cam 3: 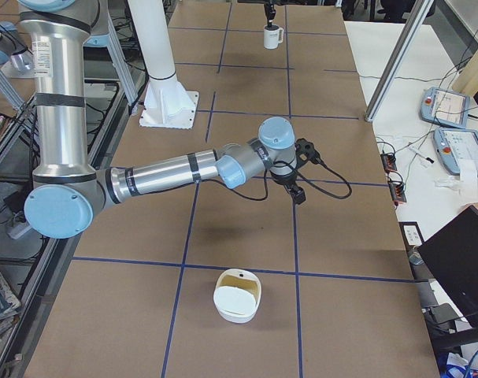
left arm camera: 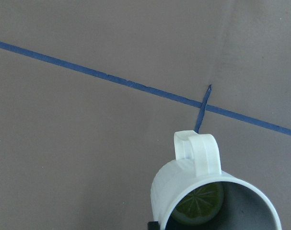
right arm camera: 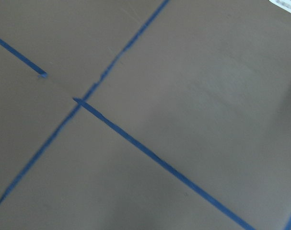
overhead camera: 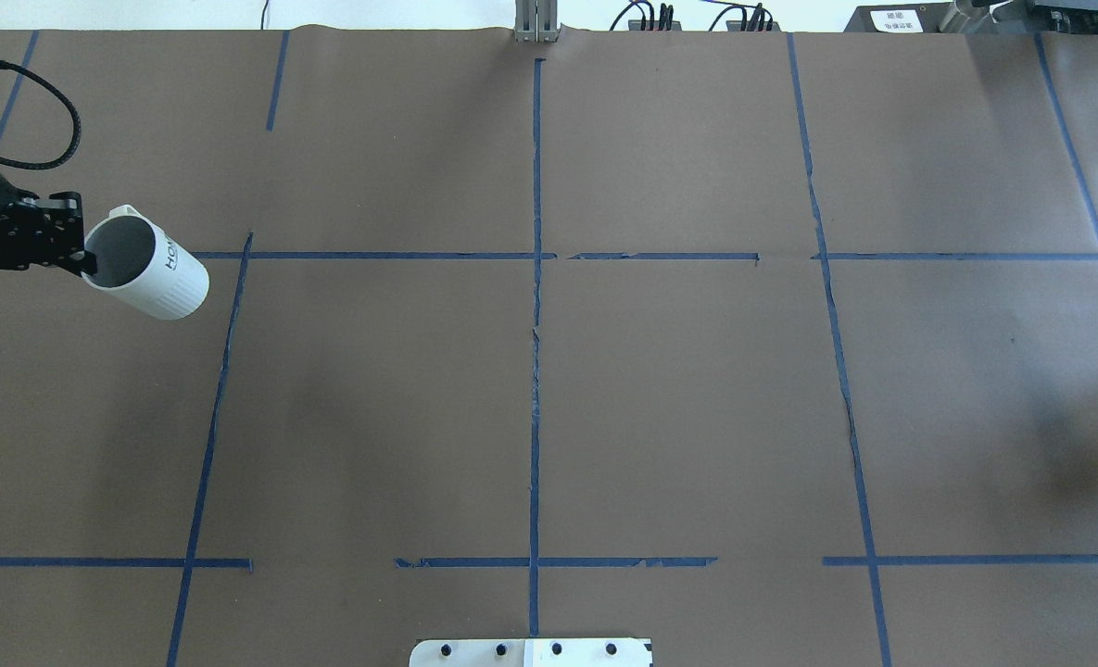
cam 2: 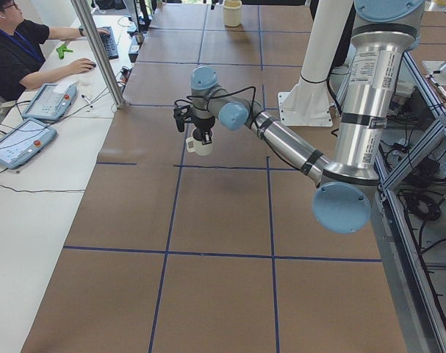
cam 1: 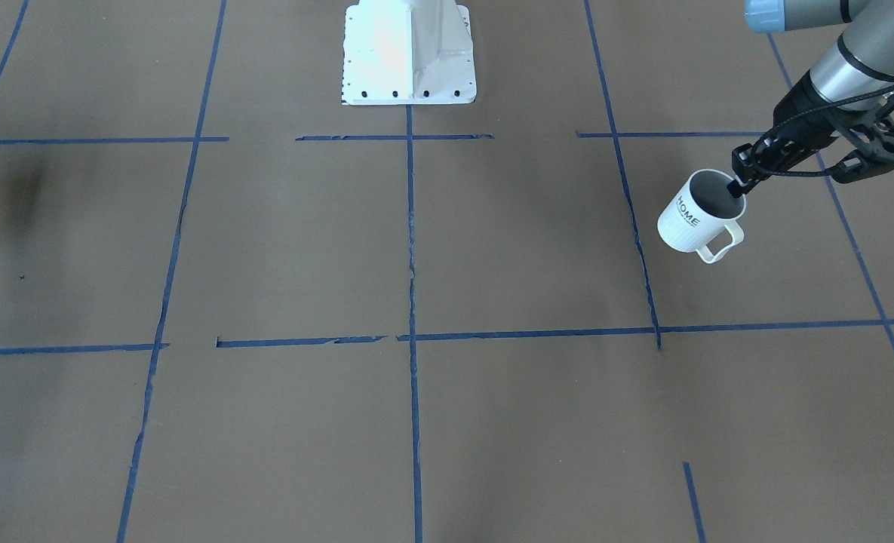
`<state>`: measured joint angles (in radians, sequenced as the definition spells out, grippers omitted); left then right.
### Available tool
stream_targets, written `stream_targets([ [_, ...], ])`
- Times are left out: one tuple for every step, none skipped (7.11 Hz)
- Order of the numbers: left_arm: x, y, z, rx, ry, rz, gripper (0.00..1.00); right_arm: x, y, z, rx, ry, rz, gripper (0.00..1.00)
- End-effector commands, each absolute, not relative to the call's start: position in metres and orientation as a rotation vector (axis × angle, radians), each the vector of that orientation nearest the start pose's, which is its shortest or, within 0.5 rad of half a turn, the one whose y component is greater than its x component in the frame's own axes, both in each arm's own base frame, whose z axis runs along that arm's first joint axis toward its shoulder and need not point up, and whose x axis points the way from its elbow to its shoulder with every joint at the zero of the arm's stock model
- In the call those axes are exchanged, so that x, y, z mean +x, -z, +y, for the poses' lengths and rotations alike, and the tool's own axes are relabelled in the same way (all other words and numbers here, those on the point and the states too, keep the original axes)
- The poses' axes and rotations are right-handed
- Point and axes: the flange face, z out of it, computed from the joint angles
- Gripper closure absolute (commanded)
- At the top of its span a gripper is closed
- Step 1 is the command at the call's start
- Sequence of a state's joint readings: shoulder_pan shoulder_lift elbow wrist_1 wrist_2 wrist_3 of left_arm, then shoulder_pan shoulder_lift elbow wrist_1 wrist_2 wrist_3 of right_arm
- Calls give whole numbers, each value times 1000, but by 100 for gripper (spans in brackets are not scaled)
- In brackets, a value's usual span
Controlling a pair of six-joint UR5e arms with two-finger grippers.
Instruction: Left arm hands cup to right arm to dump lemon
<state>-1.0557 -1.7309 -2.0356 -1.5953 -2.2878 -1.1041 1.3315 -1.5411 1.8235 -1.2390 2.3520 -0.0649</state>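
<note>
The white ribbed cup (cam 1: 694, 221) with dark "HOME" lettering and a loop handle hangs tilted in my left gripper (cam 1: 738, 188), which is shut on its rim. It also shows in the overhead view (overhead camera: 161, 278) at the far left, held by the left gripper (overhead camera: 83, 260). In the left wrist view the cup (left arm camera: 193, 179) holds a yellow lemon slice (left arm camera: 199, 205) at its bottom. My right gripper (cam 3: 298, 194) hovers over the table in the exterior right view. I cannot tell whether it is open or shut, and nothing shows in it.
A white bowl-like container (cam 3: 237, 296) with a cream inside stands on the table near the robot's right end. Blue tape lines (overhead camera: 536, 278) divide the brown table. The robot's white base (cam 1: 409, 53) is at the table's edge. An operator (cam 2: 17, 48) sits beyond the far side.
</note>
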Motion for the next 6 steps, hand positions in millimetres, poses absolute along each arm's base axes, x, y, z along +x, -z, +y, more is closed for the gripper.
stream_targets([
  [217,-295,-500,-121,336,935,100,-133,-422,-527,643,667,-869,4],
  [245,-284,-491,-155,332,936,100,-168,-406,-518,711,693,-928,4],
  [263,-272,-486,-168,317,945,100,-204,-382,-508,778,682,-988,4],
  [280,-259,-491,-192,341,949,100,-251,-354,-494,897,673,-1007,4],
  [293,-255,-499,-200,352,941,100,-303,-332,-471,1049,639,-998,1],
  [303,-254,-507,-209,361,932,100,-364,-301,-438,1098,540,-1084,1],
])
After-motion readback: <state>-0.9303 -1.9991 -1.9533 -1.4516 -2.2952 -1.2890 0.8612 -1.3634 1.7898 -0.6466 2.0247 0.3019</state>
